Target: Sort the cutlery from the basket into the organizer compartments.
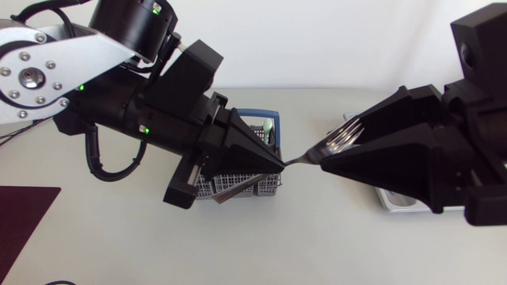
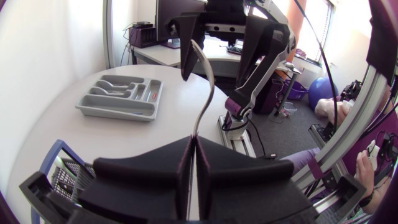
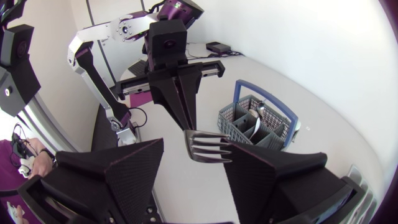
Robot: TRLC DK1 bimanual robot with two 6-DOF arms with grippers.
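A silver fork [image 1: 321,148] hangs in the air between my two grippers. My left gripper [image 1: 279,164] is shut on the middle of its handle, seen rising from the pressed fingers [image 2: 174,168] in the left wrist view. My right gripper [image 1: 337,144] stands open around the tines [image 3: 206,147], with its fingers [image 3: 124,171] apart on either side and not touching them. The grey cutlery basket [image 1: 238,187] with a blue rim sits under my left gripper and holds more cutlery [image 3: 260,122]. The grey organizer [image 2: 121,99] lies mostly hidden under my right gripper [image 1: 396,199].
A dark red mat [image 1: 20,226] lies at the table's front left corner. The white table [image 1: 317,237] is bare in front of the basket and the organizer.
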